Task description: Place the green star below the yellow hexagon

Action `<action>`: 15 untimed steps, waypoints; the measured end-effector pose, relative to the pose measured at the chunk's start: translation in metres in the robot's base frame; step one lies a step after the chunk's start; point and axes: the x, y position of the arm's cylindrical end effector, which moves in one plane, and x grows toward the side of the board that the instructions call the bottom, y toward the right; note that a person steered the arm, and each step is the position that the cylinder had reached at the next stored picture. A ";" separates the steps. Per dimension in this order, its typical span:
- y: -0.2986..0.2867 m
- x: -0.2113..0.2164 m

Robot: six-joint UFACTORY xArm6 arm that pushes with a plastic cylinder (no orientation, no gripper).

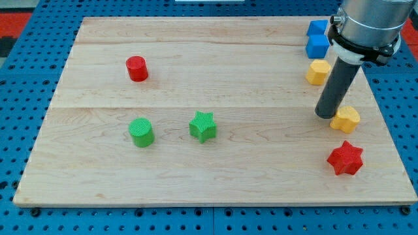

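Note:
The green star (203,126) lies at the board's lower middle. A yellow block that looks hexagonal (318,72) lies at the view's upper right, below two blue blocks. A second yellow block (345,119) lies lower right; I cannot make out its shape for sure. My tip (324,115) rests on the board right against the left side of that second yellow block, far to the right of the green star. The rod rises from there toward the view's top right and hides part of the board behind it.
A green cylinder (141,132) stands left of the green star. A red cylinder (137,68) is at the upper left. A red star (345,158) lies near the lower right. Two blue blocks (318,27) (318,46) sit at the top right edge of the wooden board (215,189).

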 end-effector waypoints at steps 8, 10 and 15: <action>-0.232 -0.005; -0.245 -0.003; -0.196 0.020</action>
